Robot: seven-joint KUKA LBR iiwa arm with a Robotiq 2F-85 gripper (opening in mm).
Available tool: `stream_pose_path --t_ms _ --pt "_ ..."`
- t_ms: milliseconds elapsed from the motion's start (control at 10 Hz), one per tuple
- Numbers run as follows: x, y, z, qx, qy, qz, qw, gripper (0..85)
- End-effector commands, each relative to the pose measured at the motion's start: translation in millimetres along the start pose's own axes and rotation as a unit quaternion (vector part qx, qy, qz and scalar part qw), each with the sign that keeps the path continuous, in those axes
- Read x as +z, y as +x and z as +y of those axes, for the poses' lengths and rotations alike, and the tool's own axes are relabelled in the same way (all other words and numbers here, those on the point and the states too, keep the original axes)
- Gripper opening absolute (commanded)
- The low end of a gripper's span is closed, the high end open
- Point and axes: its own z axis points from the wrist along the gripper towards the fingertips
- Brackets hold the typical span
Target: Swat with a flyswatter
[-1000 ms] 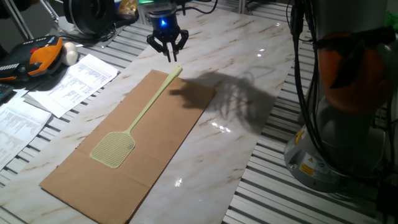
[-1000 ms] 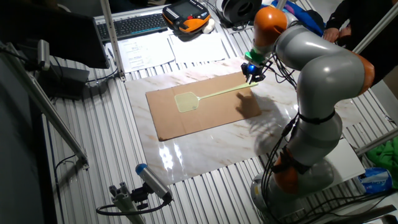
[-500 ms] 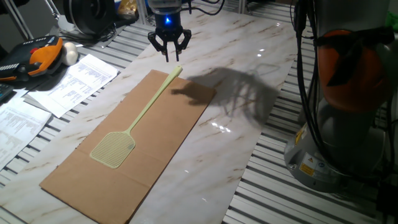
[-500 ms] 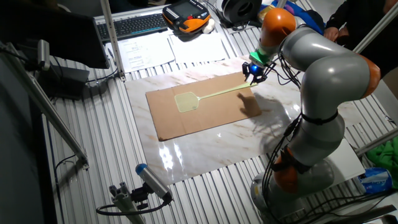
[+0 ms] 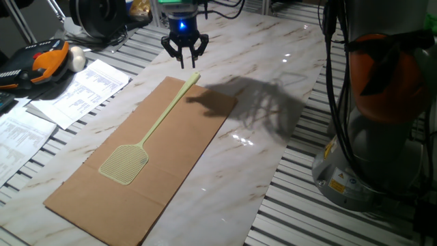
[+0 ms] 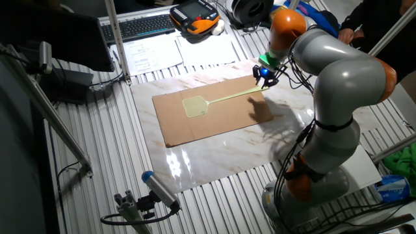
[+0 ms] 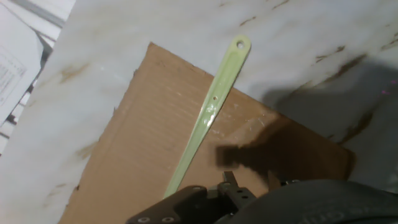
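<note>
Our gripper [image 5: 182, 60], fingers apart and empty, hangs above the handle of the flyswatter [image 5: 151, 128], which lies flat on the cardboard [image 5: 171, 184], its long axis running away toward the mesh head.

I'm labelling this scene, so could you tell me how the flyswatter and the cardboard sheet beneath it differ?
The flyswatter is pale yellow-green; the cardboard sheet is brown. The flyswatter is thin, a long handle ending in a small mesh head, while the cardboard sheet is a broad rectangle. The flyswatter's handle end juts past the cardboard sheet's edge. Both lie flat, untouched by the open gripper above.
</note>
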Motion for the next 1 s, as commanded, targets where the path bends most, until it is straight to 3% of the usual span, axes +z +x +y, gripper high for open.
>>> stream_pose_path --t_ms 0,100,400,900 --pt "3.4 -1.2 2.0 0.009 -0.002 -0.002 1.0000 34.0" --pt "6.9 -2.7 5.0 0.019 -0.001 -0.010 0.9998 34.0" --pt "21.4 -9.0 8.8 0.045 -0.014 -0.008 0.9989 34.0" --pt "37.4 -18.8 16.1 0.064 -0.017 -0.011 0.9978 34.0"
